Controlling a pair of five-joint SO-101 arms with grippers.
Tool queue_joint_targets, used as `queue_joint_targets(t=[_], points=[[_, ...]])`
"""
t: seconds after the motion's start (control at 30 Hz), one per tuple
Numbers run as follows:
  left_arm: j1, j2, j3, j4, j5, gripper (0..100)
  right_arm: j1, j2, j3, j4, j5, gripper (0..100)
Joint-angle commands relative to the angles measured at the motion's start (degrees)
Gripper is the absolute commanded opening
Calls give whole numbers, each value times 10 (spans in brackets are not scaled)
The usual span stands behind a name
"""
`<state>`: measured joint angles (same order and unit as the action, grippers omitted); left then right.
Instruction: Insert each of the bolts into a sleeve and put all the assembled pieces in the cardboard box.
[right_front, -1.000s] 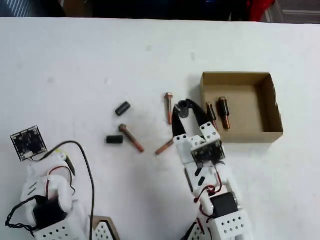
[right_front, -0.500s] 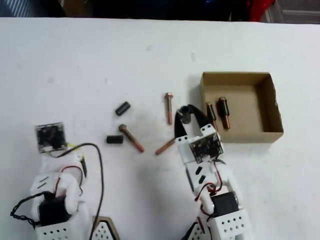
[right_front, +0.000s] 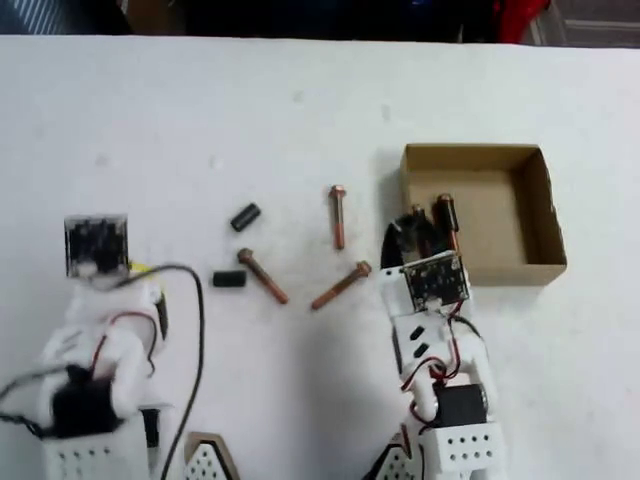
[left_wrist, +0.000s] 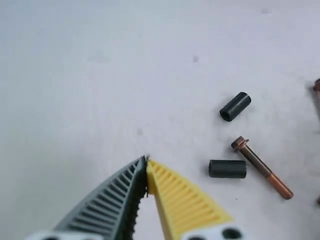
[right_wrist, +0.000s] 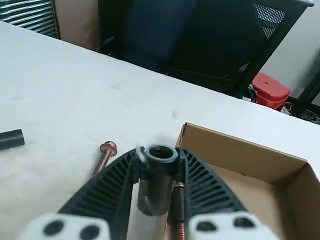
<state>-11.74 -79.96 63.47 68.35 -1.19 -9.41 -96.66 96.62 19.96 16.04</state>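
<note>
Left gripper (left_wrist: 146, 167) hangs over the white table (right_front: 150, 120), jaws clenched on nothing. Two loose sleeves (right_front: 245, 216) lie near three copper bolts (right_front: 262, 276) at table centre. Right gripper (right_wrist: 159, 152) grasps a black sleeve (right_wrist: 155, 186) at the cardboard box (right_front: 548, 205) wall nearest the bolts. Two assembled pieces lie inside the box.
</note>
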Motion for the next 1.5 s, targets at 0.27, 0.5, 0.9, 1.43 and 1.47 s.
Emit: queue_joint_targets(t=[0.27, 0.5, 0.9, 1.43, 1.47], points=[[161, 337, -241, 4, 33, 24, 57, -9, 5, -2, 0, 17], [249, 477, -374, 90, 88, 24, 76, -9, 5, -16, 0, 17], [361, 702, -609, 232, 97, 190, 124, -9, 5, -36, -95, 17], [382, 1115, -954, 222, 239, 222, 122, -9, 5, -33, -93, 17], [382, 1142, -983, 222, 242, 222, 122, -9, 5, -33, -93, 17]])
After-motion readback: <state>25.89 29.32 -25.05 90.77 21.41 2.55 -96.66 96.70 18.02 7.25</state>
